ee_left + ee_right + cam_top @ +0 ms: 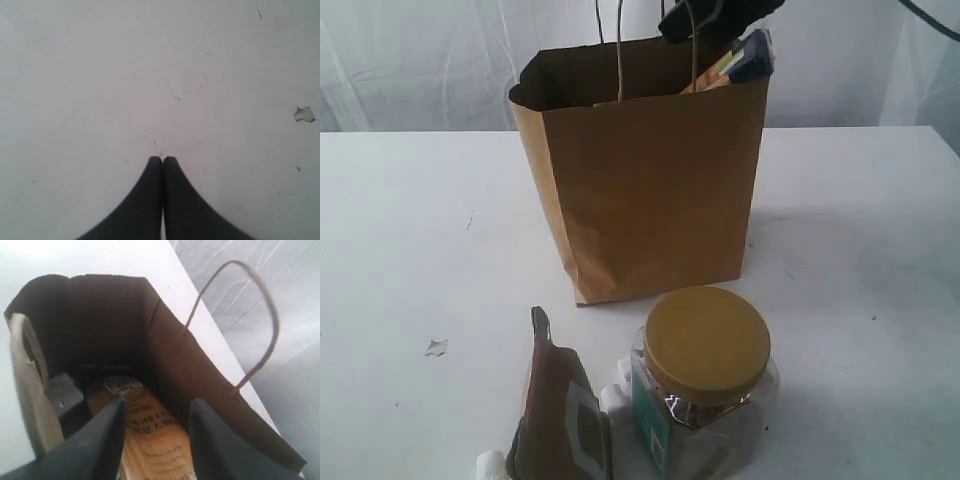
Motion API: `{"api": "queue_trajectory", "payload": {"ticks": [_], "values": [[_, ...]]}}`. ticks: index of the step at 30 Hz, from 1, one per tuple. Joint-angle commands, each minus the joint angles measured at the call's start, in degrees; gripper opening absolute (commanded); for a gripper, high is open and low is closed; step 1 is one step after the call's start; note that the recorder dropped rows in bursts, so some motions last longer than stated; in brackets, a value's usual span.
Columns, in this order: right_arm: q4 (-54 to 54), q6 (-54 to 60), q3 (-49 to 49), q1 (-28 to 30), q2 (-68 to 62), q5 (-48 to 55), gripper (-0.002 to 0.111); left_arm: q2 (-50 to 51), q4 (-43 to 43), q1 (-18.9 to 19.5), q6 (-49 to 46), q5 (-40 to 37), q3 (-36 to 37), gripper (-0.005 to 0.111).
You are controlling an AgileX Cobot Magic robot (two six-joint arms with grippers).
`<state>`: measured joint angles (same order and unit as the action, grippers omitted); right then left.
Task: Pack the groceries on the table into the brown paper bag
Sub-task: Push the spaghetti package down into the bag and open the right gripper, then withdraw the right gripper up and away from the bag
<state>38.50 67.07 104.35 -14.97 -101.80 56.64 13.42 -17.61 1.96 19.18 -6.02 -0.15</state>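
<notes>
Right jaws stand apart astride the long spaghetti packet (150, 440), which leans inside the brown paper bag (650, 200) with its navy end over the rim; my left jaws are pressed together above bare worktop (150, 75). In front of the bag the clear jar (700, 415) looks heavy, rigid and slick, so I'd grip its body just under the mustard lid (707, 345).

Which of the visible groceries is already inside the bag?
The spaghetti packet, poking from the brown paper bag; the mustard-lidded jar and pouch sit outside on the table.
</notes>
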Motion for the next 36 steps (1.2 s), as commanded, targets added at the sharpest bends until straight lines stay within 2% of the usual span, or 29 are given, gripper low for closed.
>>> {"api": "queue_trajectory", "payload": {"ticks": [1,7,9,10,12,14,16,18,21,23,26,28,34,36], "values": [[0.63,-1.92,0.21,0.08,1.10,-0.41,0.039,-0.17,0.03,-0.08,0.09,0.02,0.15,0.000],[0.63,-5.79,0.21,0.08,7.15,0.56,0.039,-0.17,0.03,-0.08,0.09,0.02,0.15,0.000],[-0.78,-12.73,0.21,0.08,10.28,6.39,0.039,-0.17,0.03,-0.08,0.09,0.02,0.15,0.000],[-2.73,-14.97,0.21,0.08,12.25,10.22,0.036,-0.17,0.03,-0.08,0.09,0.02,0.15,0.000],[-6.33,-17.19,0.21,0.08,13.88,11.14,0.028,-0.17,0.03,-0.08,0.09,0.02,0.15,0.000],[-14.41,-23.18,0.21,0.34,15.96,10.77,0.018,-0.17,0.03,-0.08,0.09,0.02,0.15,0.000],[-28.62,-34.60,0.09,0.34,17.78,10.77,0.007,-0.17,0.03,-0.08,0.09,0.02,0.15,0.000],[-39.12,-42.07,-1.16,1.13,18.90,9.56,0.003,-0.17,0.03,-0.08,0.09,0.02,0.15,0.000],[-45.68,-49.43,-4.71,5.17,20.19,7.87,0.002,-0.17,0.03,-0.08,0.09,0.02,0.15,0.000],[-49.13,-53.52,-9.10,9.29,21.04,4.51,0.002,-0.17,0.03,-0.08,0.09,0.02,0.15,0.000],[-51.06,-66.27,-21.30,17.10,23.13,-7.84,0.002,-0.17,0.03,-0.08,0.09,0.02,0.15,0.000],[-51.06,-72.96,-28.78,19.66,25.18,-13.75,0.002,-0.17,0.03,-0.08,0.09,0.02,0.15,0.000],[-51.06,-77.87,-48.87,20.50,32.12,-26.74,0.002,-0.17,0.03,-0.08,0.09,0.02,0.15,0.000],[-51.32,-79.65,-60.53,20.75,38.51,-33.23,0.002,-0.17,0.03,-0.08,0.09,0.02,0.15,0.000]]}}
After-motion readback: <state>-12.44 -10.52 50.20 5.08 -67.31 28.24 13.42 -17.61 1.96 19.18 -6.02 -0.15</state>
